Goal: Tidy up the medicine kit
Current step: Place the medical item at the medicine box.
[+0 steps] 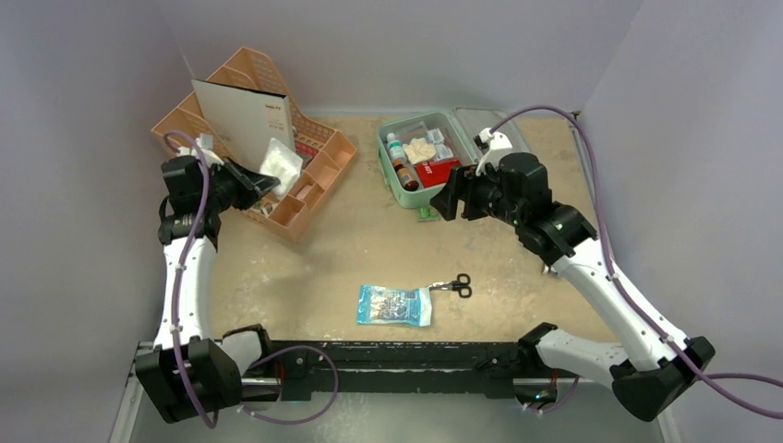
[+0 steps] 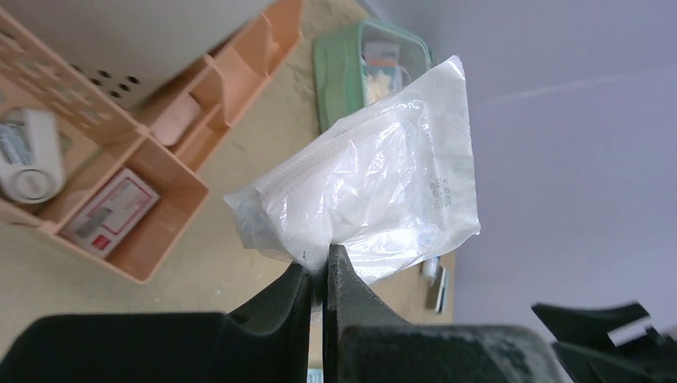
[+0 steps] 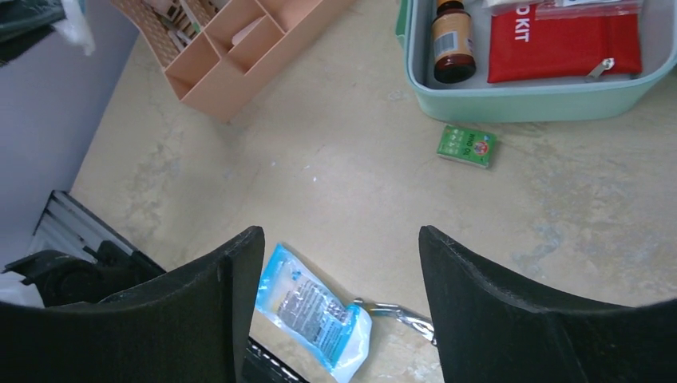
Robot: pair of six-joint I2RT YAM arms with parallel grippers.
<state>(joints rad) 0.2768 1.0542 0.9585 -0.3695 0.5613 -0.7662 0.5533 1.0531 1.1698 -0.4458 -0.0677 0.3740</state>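
Over at the left, the left claw (image 2: 319,275) is pinched tight on the edge of a clear plastic packet (image 2: 375,191), held up by the peach organizer (image 1: 319,189). The right claw (image 3: 342,263) hangs wide and empty near the medicine kit (image 3: 527,102), which lies open at the back of the table with a brown bottle (image 3: 453,40) and a red pouch (image 3: 559,44) inside. Partway, I'd say: a green box (image 3: 467,146), a blue packet (image 1: 395,305) and scissors (image 1: 457,285) lie loose outside it.

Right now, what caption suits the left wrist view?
Shut left jaws pinch a clear plastic packet; peach organizer and medicine kit beyond.
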